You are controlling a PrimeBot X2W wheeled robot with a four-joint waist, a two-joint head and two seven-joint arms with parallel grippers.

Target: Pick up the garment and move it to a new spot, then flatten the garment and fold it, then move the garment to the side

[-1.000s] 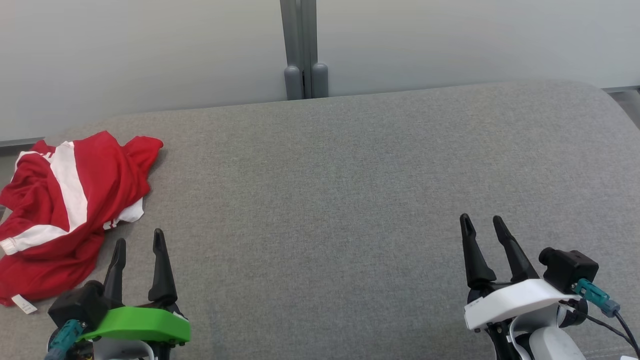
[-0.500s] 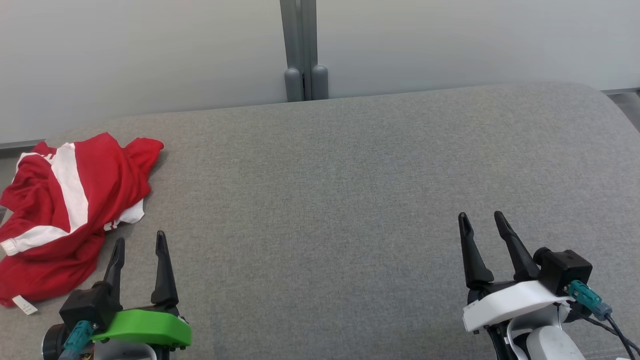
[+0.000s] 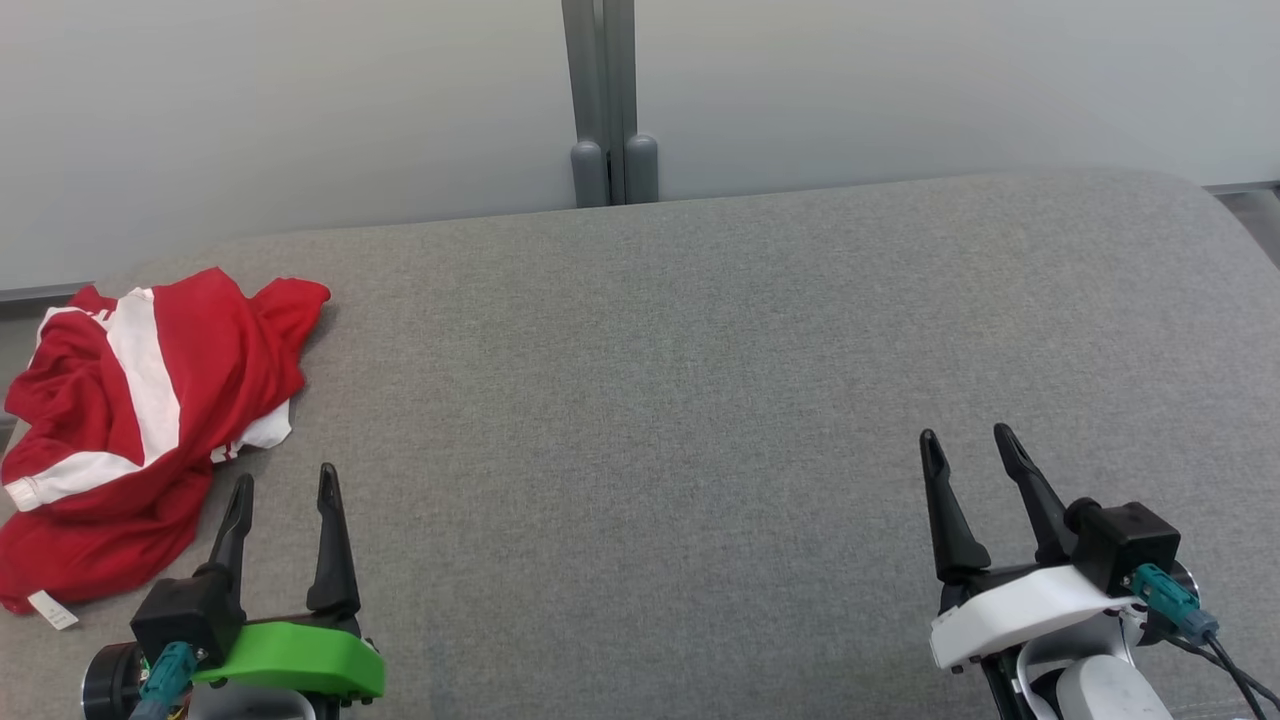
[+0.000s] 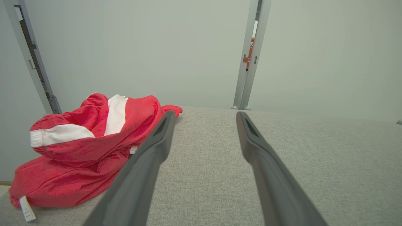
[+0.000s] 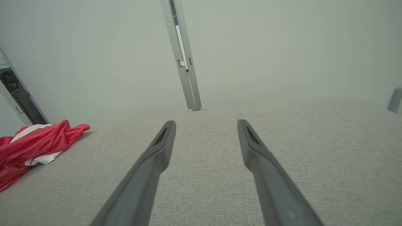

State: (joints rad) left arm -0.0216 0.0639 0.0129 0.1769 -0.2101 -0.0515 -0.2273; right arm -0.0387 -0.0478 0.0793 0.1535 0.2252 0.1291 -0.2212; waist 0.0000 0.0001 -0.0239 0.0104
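— Where do your cameras sit?
— Your head view looks down on the grey cushion (image 3: 700, 350); both wrist views skim low across it toward the post (image 4: 247, 69), sharing the red garment (image 5: 28, 144).

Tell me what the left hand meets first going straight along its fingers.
Probably nothing: the left hand points across the grey fabric surface, passing just right of the crumpled red-and-white garment.
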